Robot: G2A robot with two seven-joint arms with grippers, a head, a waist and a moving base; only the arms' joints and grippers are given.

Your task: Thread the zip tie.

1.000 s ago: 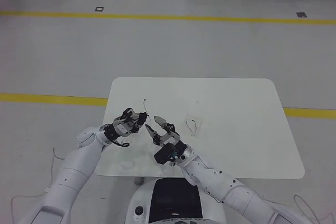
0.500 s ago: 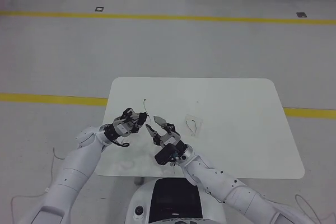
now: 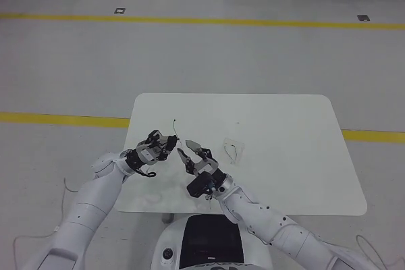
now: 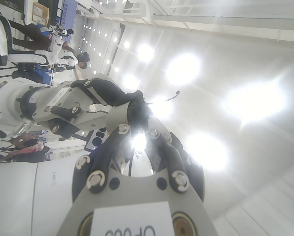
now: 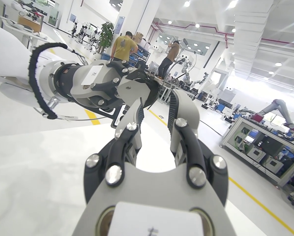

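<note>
Left gripper [image 3: 169, 144]: jaws closed on the zip tie [image 3: 175, 129], pinching it low on the strap, so that a thin curved length rises free above the fingertips; the left wrist view shows a small blocky end at the tip of that free length. Right gripper [image 3: 186, 150]: jaws parted to a moderate gap and holding nothing, directly facing the left gripper with its tips just beside the clamped part of the tie; actual contact cannot be confirmed. Both grippers are held above the near left part of the white table [image 3: 290, 135]. A thin dark curved strand lies on a small pale, see-through square on the table, apart from both grippers. Assessment: the tie is picked up and presented, but the visible strap forms no closed loop and no end is seen passing through a head, so threading appears not yet begun. Outstanding are a second grip by the right gripper, alignment of tail to head, and the pull-through.
</note>
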